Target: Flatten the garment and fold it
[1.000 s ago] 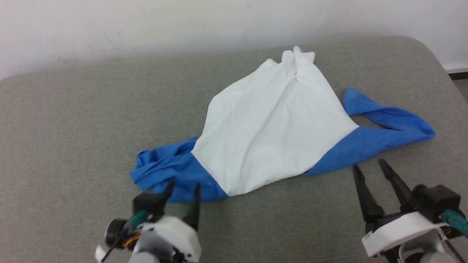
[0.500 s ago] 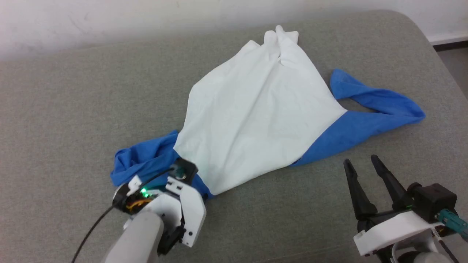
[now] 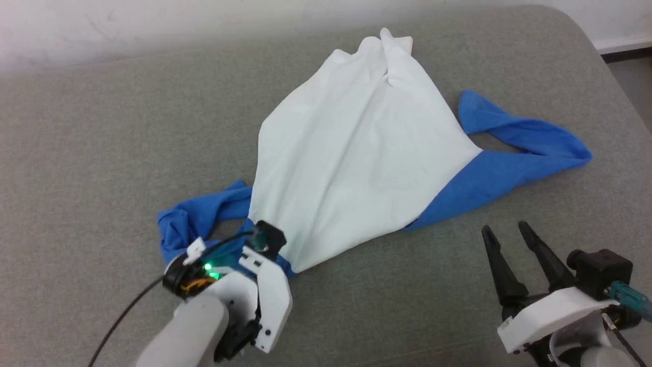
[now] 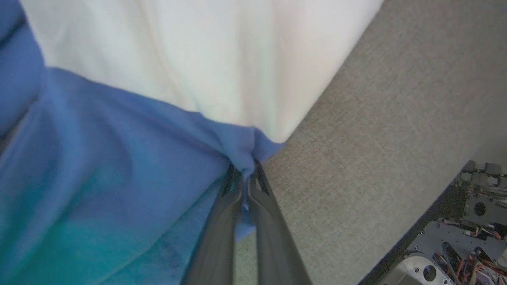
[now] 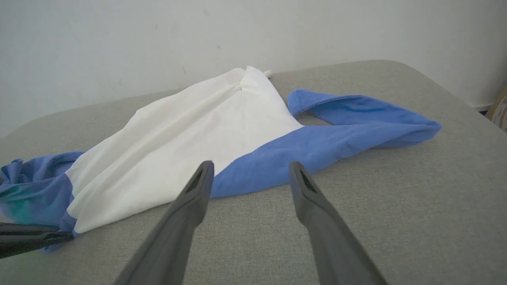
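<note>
Clearly the left gripper (image 4: 244, 171) pinches shut on the near-left blue corner of the garment (image 3: 356, 153), which lies bunched in a rough triangle midway across the grey padded surface (image 3: 91, 132), likely so that corner can be drawn out flat. Meanwhile the right gripper (image 3: 504, 228) hovers wide open and empty on the near side of the garment's right blue end, seemingly poised for the opposite corner.
</note>
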Controlling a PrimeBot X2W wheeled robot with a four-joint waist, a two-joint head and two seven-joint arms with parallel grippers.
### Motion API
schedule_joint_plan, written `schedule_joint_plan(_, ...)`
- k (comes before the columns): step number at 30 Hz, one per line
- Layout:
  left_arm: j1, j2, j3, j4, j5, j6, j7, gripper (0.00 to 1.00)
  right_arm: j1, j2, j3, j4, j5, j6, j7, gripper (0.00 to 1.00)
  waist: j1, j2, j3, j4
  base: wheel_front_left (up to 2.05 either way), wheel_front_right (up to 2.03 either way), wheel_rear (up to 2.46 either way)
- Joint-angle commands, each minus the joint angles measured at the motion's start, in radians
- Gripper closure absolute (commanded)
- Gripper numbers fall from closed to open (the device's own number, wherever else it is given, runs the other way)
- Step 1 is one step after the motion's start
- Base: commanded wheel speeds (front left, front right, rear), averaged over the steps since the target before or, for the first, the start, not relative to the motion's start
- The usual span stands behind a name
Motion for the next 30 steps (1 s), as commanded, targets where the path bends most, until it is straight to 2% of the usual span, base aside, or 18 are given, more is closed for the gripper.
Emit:
schedule_joint_plan(1, 0.066, 0.005, 0.001, 0.025, 0.006, 0.034, -0.037, 1.0, -0.014, -0.009, -0.003, 0.013, 0.014, -0.001, 0.019, 0.0, -0.0001, 0.0, -0.006, 0.005, 0.0, 0.0, 0.0)
schedule_joint_plan(6, 0.087, -0.006, 0.072, -0.028, 0.019, 0.125, -0.228, 1.0, -0.057, -0.069, 0.02, 0.09, 0.058, -0.001, 0.135, 0.0, -0.0001, 0.0, -0.016, 0.02, 0.0, 0.0, 0.0)
schedule_joint_plan(11, 0.089, -0.023, 0.115, -0.083, 0.021, 0.175, -0.345, 1.0, -0.177, -0.157, 0.122, 0.194, 0.115, -0.001, 0.242, 0.0, -0.0001, 0.0, -0.003, 0.045, 0.0, 0.0, 0.0)
schedule_joint_plan(18, 0.037, -0.054, 0.125, -0.122, 0.033, 0.187, -0.444, 1.0, -0.373, -0.256, 0.333, 0.332, 0.18, -0.001, 0.339, 0.0, -0.0001, 0.0, 0.056, 0.092, 0.0, 0.0, 0.0)
schedule_joint_plan(27, -0.005, -0.08, 0.126, -0.096, 0.034, 0.191, -0.504, 1.0, -0.521, -0.304, 0.545, 0.509, 0.281, -0.001, 0.439, 0.0, -0.0001, 0.0, 0.119, 0.117, 0.0, 0.0, 0.0)
schedule_joint_plan(28, -0.005, -0.081, 0.128, -0.092, 0.032, 0.193, -0.509, 1.0, -0.526, -0.306, 0.565, 0.521, 0.302, -0.001, 0.453, 0.18, -0.0001, 0.0, 0.121, 0.117, 0.0, 0.0, 0.0)
schedule_joint_plan(29, -0.004, -0.082, 0.129, -0.086, 0.029, 0.194, -0.513, 1.0, -0.529, -0.308, 0.585, 0.533, 0.323, -0.001, 0.471, 0.62, -0.0001, 0.0, 0.122, 0.118, 0.0, 0.0, 0.0)
schedule_joint_plan(30, -0.004, -0.082, 0.131, -0.082, 0.028, 0.195, -0.518, 1.0, -0.53, -0.312, 0.603, 0.542, 0.343, -0.001, 0.488, 0.89, -0.0001, 0.0, 0.122, 0.118, 0.0, 0.0, 0.0)
